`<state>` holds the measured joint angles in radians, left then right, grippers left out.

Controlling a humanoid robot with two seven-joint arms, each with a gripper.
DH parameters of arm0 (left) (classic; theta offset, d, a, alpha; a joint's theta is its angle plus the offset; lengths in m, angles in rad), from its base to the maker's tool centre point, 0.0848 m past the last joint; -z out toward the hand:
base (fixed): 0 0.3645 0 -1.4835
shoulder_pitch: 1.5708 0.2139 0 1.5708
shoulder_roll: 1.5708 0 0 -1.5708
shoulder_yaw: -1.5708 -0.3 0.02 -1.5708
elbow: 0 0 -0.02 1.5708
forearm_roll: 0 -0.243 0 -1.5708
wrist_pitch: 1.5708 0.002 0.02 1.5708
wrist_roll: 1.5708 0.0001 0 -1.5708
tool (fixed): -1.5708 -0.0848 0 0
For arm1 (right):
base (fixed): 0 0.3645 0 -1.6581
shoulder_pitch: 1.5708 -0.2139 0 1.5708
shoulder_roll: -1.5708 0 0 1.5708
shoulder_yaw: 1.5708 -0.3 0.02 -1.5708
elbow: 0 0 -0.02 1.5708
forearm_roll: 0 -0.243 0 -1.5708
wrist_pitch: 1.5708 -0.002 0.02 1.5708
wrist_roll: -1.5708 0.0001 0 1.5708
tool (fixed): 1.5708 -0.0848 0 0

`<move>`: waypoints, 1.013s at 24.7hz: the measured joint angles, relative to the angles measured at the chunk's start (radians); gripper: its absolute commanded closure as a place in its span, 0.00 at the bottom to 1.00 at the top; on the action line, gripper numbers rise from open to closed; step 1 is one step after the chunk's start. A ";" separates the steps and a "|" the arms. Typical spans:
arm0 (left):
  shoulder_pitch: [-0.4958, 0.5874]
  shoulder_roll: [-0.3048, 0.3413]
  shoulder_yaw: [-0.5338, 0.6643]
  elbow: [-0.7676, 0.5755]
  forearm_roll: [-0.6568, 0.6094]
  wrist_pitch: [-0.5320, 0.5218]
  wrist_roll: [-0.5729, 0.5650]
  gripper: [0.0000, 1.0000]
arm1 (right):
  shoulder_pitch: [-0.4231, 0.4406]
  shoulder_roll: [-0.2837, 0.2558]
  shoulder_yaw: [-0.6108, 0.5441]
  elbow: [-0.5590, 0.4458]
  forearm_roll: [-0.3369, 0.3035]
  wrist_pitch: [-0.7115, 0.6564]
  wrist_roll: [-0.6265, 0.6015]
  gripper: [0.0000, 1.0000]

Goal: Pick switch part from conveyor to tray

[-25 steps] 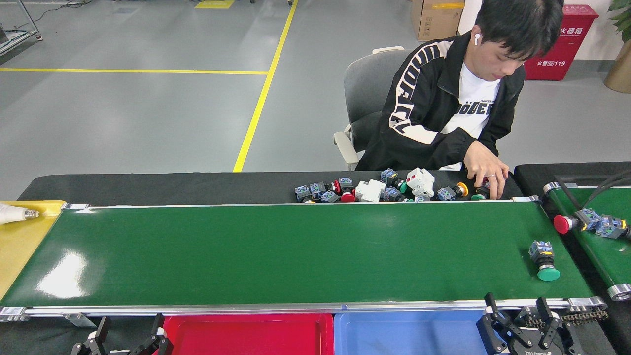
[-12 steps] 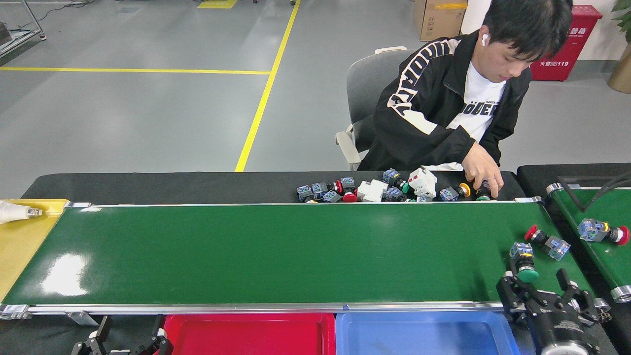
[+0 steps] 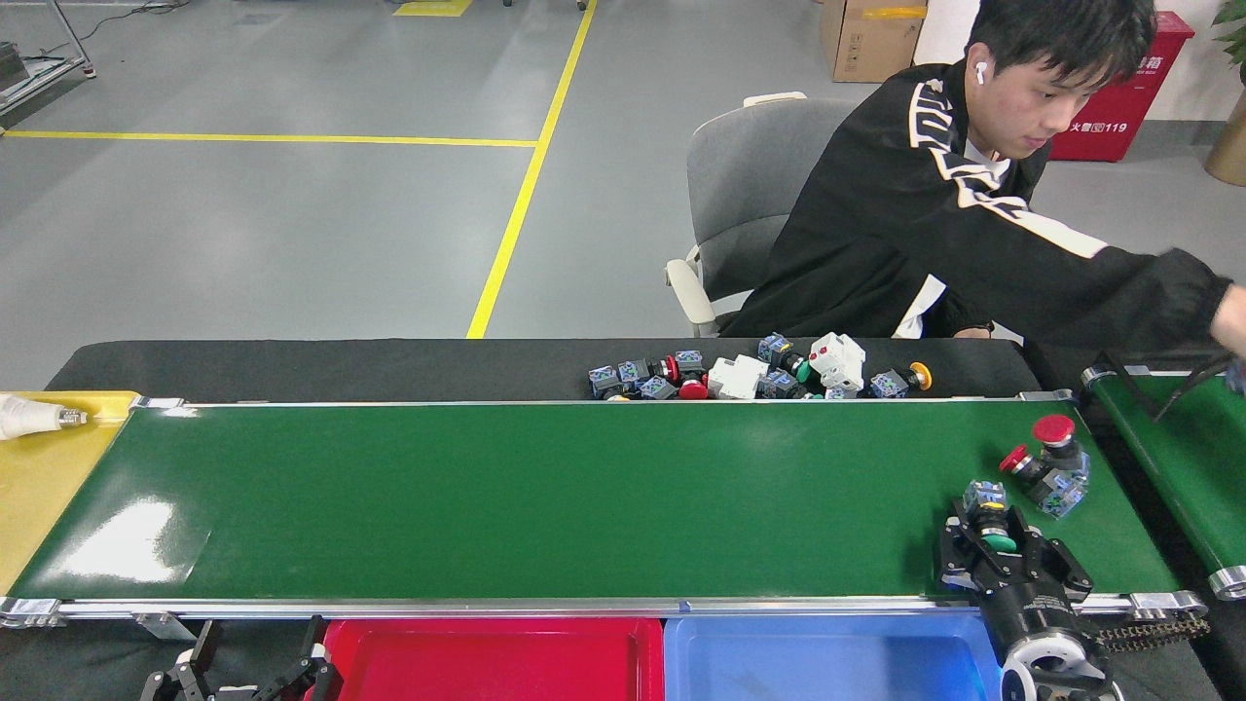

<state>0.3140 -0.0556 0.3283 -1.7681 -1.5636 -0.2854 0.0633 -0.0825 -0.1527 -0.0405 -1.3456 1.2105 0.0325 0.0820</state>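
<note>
The conveyor (image 3: 545,497) is a long glossy green belt across the view. At its right end lies a switch part with a green cap (image 3: 987,508). My right gripper (image 3: 995,541) reaches over the near rail, closing, one finger on each side of the green cap. Just beyond lie two red-capped switch parts (image 3: 1049,465), touching each other. Below the near rail a red tray (image 3: 487,660) and a blue tray (image 3: 818,662) stand side by side. My left gripper (image 3: 260,638) stands open at the bottom left, holding nothing.
A person sits behind the belt, one sleeve (image 3: 1100,282) stretched right over a second green belt (image 3: 1183,467). A pile of switch parts (image 3: 759,375) lies on the black table behind the far rail. A yellow tray (image 3: 39,477) with a white object sits at the left.
My right gripper has moved left and down onto the belt, closing in around the green-capped part. That part rode left. Two red-capped parts now lie on the belt. The person's arm swung right.
</note>
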 measured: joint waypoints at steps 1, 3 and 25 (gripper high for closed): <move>0.001 0.000 0.000 0.000 0.000 0.000 0.002 0.00 | 0.000 0.000 0.001 -0.013 -0.004 -0.010 0.002 0.95; 0.002 0.000 0.001 0.000 0.000 -0.001 0.006 0.00 | 0.000 0.000 0.001 -0.062 -0.012 -0.032 0.004 0.95; 0.019 0.000 -0.059 0.000 0.092 -0.040 -0.012 0.00 | 0.098 0.140 0.752 -0.264 -0.007 -0.193 0.009 0.01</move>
<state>0.3327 -0.0556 0.2694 -1.7682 -1.4714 -0.3257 0.0511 0.0157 -0.0130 0.7113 -1.6094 1.2038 -0.1609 0.0907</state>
